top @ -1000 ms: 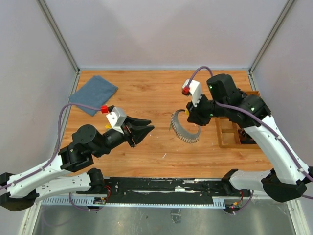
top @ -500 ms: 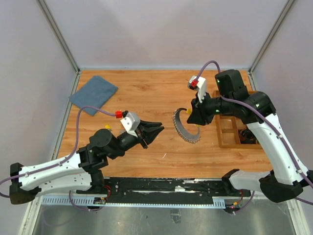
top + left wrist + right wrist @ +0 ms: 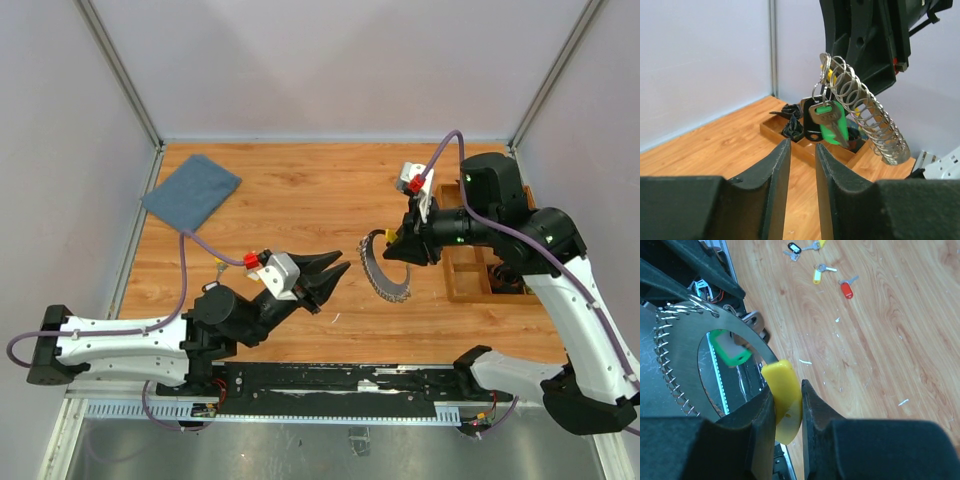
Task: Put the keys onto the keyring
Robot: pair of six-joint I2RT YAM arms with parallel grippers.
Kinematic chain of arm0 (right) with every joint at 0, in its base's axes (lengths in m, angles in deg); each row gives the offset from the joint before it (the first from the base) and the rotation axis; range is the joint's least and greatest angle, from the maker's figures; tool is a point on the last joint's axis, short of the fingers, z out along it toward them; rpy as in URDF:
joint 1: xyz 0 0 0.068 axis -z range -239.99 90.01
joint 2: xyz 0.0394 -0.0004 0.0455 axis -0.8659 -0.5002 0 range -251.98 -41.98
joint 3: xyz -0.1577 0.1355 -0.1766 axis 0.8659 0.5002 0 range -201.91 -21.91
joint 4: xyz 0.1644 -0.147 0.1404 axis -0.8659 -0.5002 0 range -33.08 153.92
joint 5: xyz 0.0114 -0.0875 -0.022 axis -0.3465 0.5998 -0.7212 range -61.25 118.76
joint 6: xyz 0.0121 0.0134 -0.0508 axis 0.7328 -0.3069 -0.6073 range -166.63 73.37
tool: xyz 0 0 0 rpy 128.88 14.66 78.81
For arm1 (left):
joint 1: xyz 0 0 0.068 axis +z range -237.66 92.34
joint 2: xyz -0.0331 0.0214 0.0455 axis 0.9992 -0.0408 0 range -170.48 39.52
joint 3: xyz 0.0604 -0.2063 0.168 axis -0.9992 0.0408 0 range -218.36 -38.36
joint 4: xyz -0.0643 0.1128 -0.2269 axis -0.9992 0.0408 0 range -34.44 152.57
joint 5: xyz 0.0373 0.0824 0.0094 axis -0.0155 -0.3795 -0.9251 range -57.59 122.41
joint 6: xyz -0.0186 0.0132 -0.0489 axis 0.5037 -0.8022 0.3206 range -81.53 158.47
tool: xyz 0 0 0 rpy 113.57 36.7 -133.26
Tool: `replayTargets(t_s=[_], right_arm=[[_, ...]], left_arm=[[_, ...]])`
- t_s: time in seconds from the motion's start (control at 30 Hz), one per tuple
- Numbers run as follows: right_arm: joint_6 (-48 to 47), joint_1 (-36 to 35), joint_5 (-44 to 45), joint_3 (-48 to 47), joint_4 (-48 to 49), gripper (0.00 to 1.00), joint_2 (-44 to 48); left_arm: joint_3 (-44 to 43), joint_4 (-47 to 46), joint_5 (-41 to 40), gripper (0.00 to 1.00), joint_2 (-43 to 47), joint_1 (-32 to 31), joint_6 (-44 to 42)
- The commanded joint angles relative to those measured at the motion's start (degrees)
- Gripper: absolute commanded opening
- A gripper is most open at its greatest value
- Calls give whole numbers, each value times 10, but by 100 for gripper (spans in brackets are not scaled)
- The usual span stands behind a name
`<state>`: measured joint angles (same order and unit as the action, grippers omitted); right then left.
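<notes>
The keyring (image 3: 384, 270), a metal ring fringed with small silver rings, hangs in the air from my right gripper (image 3: 400, 246). The right gripper (image 3: 787, 385) is shut on the ring's yellow tag (image 3: 785, 392). A green tag (image 3: 730, 348) and a silver key (image 3: 826, 120) dangle from the ring (image 3: 867, 125). My left gripper (image 3: 335, 270) is open and empty, its tips (image 3: 802, 145) pointing at the green tag (image 3: 834, 129) from a short way below it. Loose keys lie on the table: a red one (image 3: 846, 289), a yellow one (image 3: 818, 275) and a black one (image 3: 792, 248).
A wooden compartment tray (image 3: 462, 282) with black items stands at the right, also behind the ring in the left wrist view (image 3: 790, 140). A blue cloth (image 3: 191, 192) lies at the far left. Grey walls enclose the table.
My left arm has swung right and forward, bringing its open gripper close to the keyring. My right gripper has shifted slightly right and turned, still holding the ring.
</notes>
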<state>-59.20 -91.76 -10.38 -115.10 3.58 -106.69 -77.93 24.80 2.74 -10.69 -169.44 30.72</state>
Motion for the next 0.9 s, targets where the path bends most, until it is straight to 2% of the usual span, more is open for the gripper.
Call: replayTargets(t_s=[0.0,0.3,0.5,0.63,0.87], right_arm=[[-20,2,-44,17,46,0,27],[-31,2,-72,36,67,1,51],[-42,2,-107,45,75,1,61],[-51,1,-127,52,79,1,68],[-42,-1,-136,70,104,0,84]], left_arm=[[-20,-98,-58,33,-15,-34,-75],[-24,-221,-140,39,-53,-133,-247],[-30,-320,-169,39,-95,-170,-376],[-33,-353,-169,38,-104,-177,-425],[-51,-359,-149,32,-108,-190,-458]])
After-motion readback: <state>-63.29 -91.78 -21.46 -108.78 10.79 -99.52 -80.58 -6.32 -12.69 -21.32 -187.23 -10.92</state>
